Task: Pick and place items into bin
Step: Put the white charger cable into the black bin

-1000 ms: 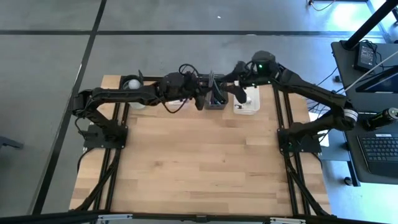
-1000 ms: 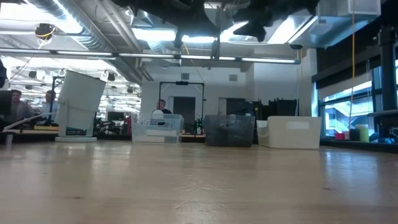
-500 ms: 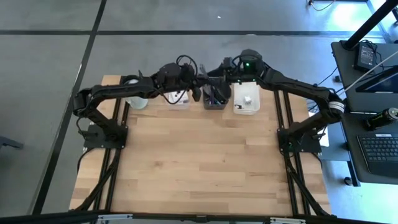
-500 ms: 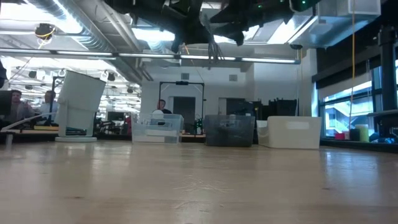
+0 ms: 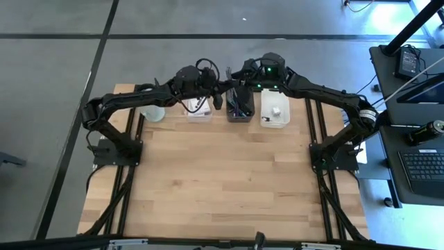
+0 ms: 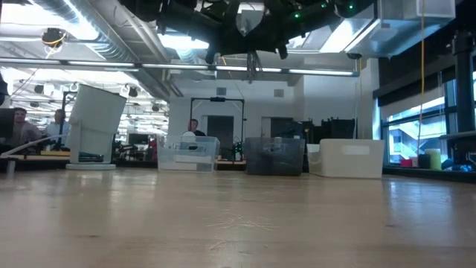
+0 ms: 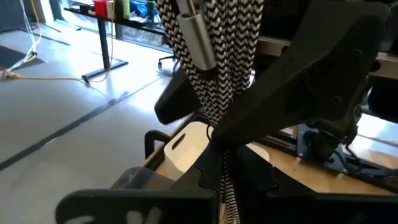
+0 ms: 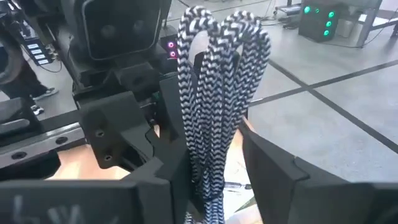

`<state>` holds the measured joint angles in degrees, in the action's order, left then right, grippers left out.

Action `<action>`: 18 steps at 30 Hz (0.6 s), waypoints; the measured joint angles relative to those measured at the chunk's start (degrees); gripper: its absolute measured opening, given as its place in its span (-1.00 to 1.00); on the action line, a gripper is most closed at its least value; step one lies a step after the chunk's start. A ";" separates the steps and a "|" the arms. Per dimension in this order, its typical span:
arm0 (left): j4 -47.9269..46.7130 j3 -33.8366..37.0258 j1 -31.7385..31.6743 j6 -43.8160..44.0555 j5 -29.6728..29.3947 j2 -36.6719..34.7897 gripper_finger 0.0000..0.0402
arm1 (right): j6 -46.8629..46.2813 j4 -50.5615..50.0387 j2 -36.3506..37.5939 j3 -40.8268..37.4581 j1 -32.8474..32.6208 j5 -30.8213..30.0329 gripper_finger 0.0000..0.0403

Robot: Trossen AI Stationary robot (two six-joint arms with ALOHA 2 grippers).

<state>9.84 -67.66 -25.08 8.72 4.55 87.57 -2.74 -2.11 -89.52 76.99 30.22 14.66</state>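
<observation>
A black-and-white braided cable coil [image 8: 214,93] is held high over the bins at the table's far edge. My left gripper [image 7: 225,186] is shut on it and reaches in level from the table's left. My right gripper [image 8: 211,186] comes level from the right. It is open, with one finger on each side of the coil's strands [image 7: 217,62]. In the high view the two grippers meet above the dark bin [image 5: 239,111]. In the low view a strand [image 6: 253,63] hangs below them. My left gripper pinches the coil's bundled strands [image 7: 222,158] between its two fingers, coming level from the table's left. The loops stand up above the fingers and a strand hangs below. The coil is clear of the bins. My right gripper's fingers [image 8: 273,168] flank the same strands; whether they touch, I cannot tell.
Three bins stand in a row at the far edge: a clear one [image 5: 198,107], the dark one and a white one [image 5: 275,111] with a small object inside. A pale round container [image 5: 151,111] stands left of them. The bare wooden tabletop [image 5: 222,180] lies nearer.
My right gripper has swung from above the white bin toward the table's left, to my left gripper and the coil. My left gripper has drawn a little toward the table's far edge with the coil, which stays lifted.
</observation>
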 joint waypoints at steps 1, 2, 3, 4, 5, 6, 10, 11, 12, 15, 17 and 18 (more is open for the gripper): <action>-0.05 0.00 0.00 -0.52 -0.17 0.00 -0.93 | 0.02 -0.08 -0.10 0.10 0.00 -0.02 -0.31; 0.10 0.00 0.00 -0.89 -0.28 0.00 -0.93 | 0.13 -0.03 -0.17 0.11 0.00 -0.02 -0.37; 0.25 0.00 -0.09 -1.06 -0.37 0.00 -0.93 | 0.50 0.04 -0.17 0.11 0.00 -0.01 -0.44; 0.41 0.00 -0.34 -1.29 -0.33 0.00 -0.93 | 1.36 0.18 -0.15 0.14 0.00 0.00 -0.53; 0.56 0.00 -0.54 -1.52 -0.21 0.00 -0.93 | 1.67 0.36 -0.15 0.19 -0.01 -0.08 -0.62; 0.64 0.00 -0.65 -1.56 -0.15 0.00 -0.93 | 1.73 0.50 -0.15 0.19 -0.01 -0.08 -0.73; 0.88 0.00 -0.96 -1.52 -0.27 0.00 -0.92 | 3.06 1.12 -0.15 0.19 0.00 -0.42 -0.87; 0.88 0.00 -0.96 -1.52 -0.32 0.00 -0.90 | 3.05 1.12 -0.15 0.19 0.00 -0.42 -0.87; 0.88 0.00 -0.96 -1.52 -0.47 0.00 -0.89 | 3.02 1.12 -0.15 0.19 0.00 -0.45 -0.85; 0.71 -0.02 -0.87 -1.17 -2.44 -0.01 -0.80 | 3.04 0.89 -0.15 0.19 0.06 -1.24 -0.84; 0.41 -0.04 -0.90 -1.13 -3.12 -0.17 -0.71 | 3.04 0.31 -0.15 0.10 0.31 -2.03 -0.86; -0.06 -0.13 -0.97 -1.13 -3.02 -0.28 -0.67 | 3.06 -0.07 -0.15 0.08 0.46 -2.67 -0.86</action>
<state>9.78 -67.79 -26.05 7.60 1.54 87.29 0.32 -2.18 -89.67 77.08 30.68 11.99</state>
